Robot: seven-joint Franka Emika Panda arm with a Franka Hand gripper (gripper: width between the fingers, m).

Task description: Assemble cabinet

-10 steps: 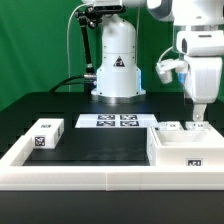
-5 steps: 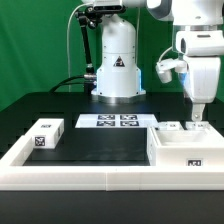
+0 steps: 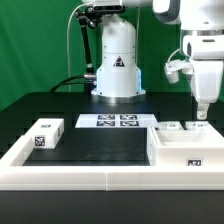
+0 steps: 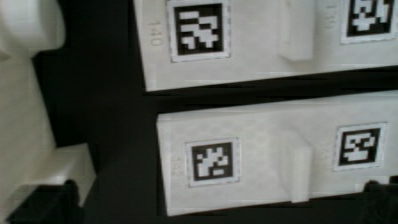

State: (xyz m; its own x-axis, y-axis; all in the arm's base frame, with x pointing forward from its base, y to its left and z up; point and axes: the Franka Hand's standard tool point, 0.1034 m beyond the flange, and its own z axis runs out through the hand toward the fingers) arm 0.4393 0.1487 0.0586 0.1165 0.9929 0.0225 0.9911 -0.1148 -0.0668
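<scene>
1. Gripper (image 3: 202, 119): hung with jaws spread fully apart, holding nothing, just above the rear right block (image 3: 200, 128) at the exterior view's right.
2. Nearest the camera: found the cabinet body (image 3: 188, 152), a white boxy shell, resting on the worktop (image 3: 100, 145) against the front rim at the exterior view's right. Judged light, stiff and smooth-skinned, so probably slippery. Best pinched across two flat parallel walls, low and centred.
3. Just behind it: noted the rear right block and the rear left block (image 3: 172, 128) side by side, close to the body's back edge. Judged rigid plastic panels, lying flat and hard to tip. Best gripped squarely across opposite side faces.
4. Across the worktop, well apart at the exterior view's left: saw the lone block (image 3: 44, 136), tag facing forward, upright. Likely to handle the same way.
5. Farther back, mid-worktop: lay the marker board (image 3: 118, 121), flat and not for lifting.
</scene>
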